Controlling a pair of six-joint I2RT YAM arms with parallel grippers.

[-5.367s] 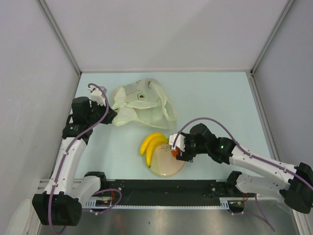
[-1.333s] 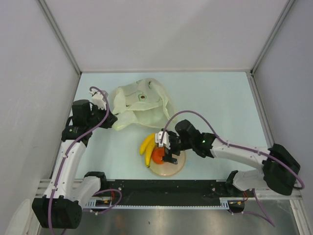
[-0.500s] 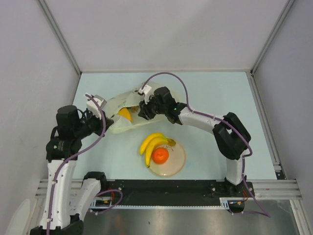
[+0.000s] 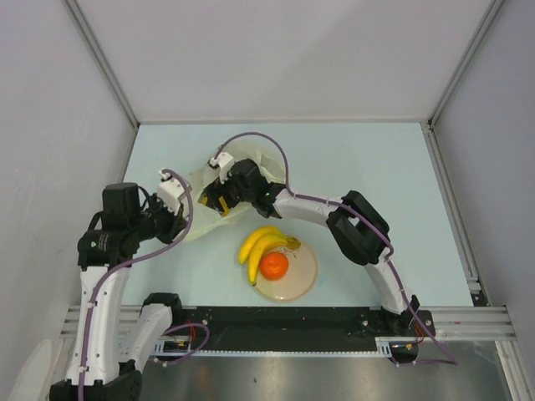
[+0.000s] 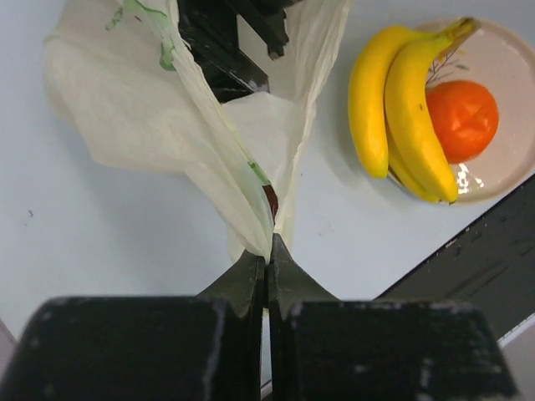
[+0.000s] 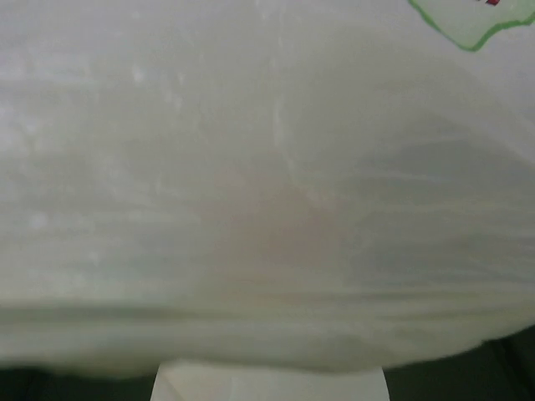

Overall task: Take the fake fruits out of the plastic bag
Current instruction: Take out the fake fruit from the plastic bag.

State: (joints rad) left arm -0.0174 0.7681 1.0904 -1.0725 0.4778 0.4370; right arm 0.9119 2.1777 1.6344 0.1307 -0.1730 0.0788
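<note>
The pale plastic bag (image 4: 194, 179) lies at the back left of the table. My left gripper (image 4: 179, 214) is shut on the bag's edge (image 5: 266, 242) and holds it up, so the mouth is open. My right gripper (image 4: 214, 198) is reaching into the bag's mouth. Its jaws are in plain view. A bit of yellow (image 4: 224, 205) shows at its tip. The right wrist view shows only bag film (image 6: 267, 167). The banana bunch (image 4: 259, 244) (image 5: 401, 109) and the orange (image 4: 273, 264) (image 5: 462, 119) rest on the beige plate (image 4: 303, 276) (image 5: 512, 71).
The right arm (image 4: 309, 205) stretches across the table above the plate to the bag. The black rail (image 4: 276, 322) runs along the near edge, right by the plate. Grey walls stand on three sides.
My right gripper left the orange on the plate, swung to the bag and has now moved further left into its mouth. The yellow fruit seen inside is now mostly covered.
</note>
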